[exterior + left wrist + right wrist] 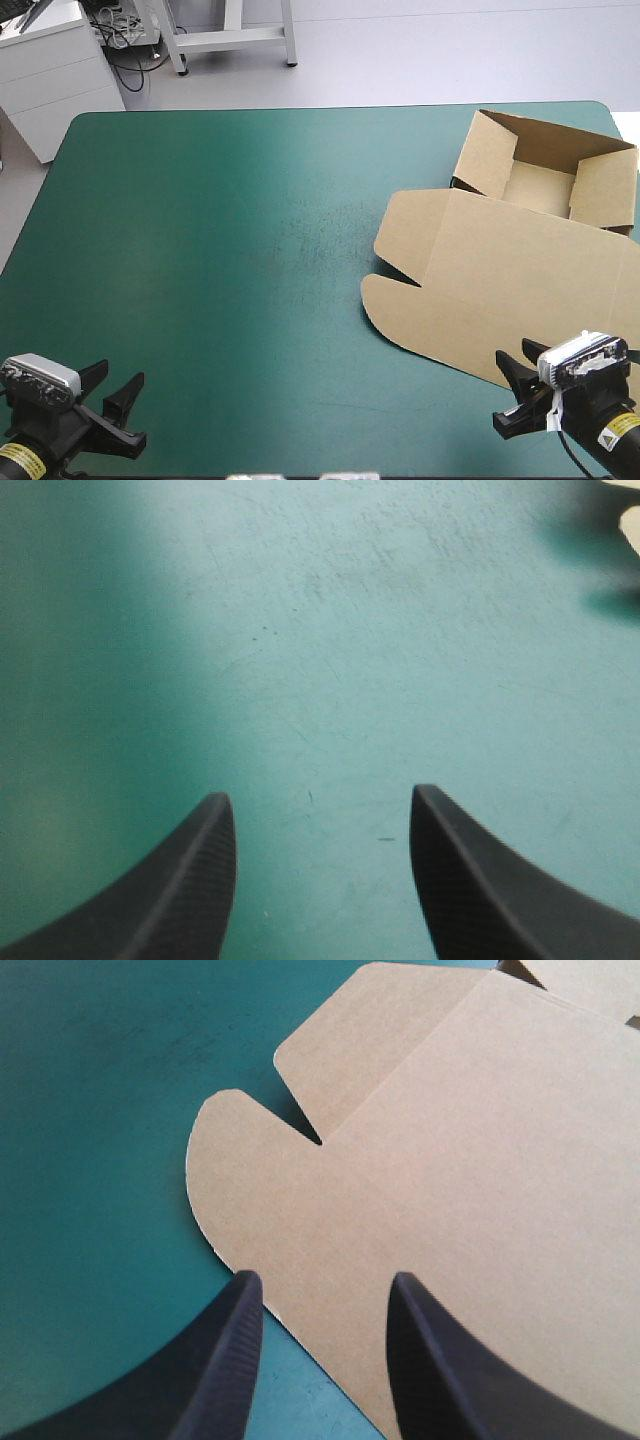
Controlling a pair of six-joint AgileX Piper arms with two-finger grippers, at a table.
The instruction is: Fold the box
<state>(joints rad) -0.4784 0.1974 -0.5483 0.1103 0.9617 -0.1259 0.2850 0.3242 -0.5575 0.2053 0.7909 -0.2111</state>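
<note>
High view: I see left jaws and right jaws spread apart, empty; the box (520, 270) has its flat lid under and ahead of the right jaws.

a lab: white cabinet (50, 75), loose cables (122, 35) (grey floor (400, 60)).

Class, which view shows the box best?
High view: the box shows raised tray and flat lid. Right wrist view: mostly lid and flaps. Left wrist view: at most a pale sliver.
</note>
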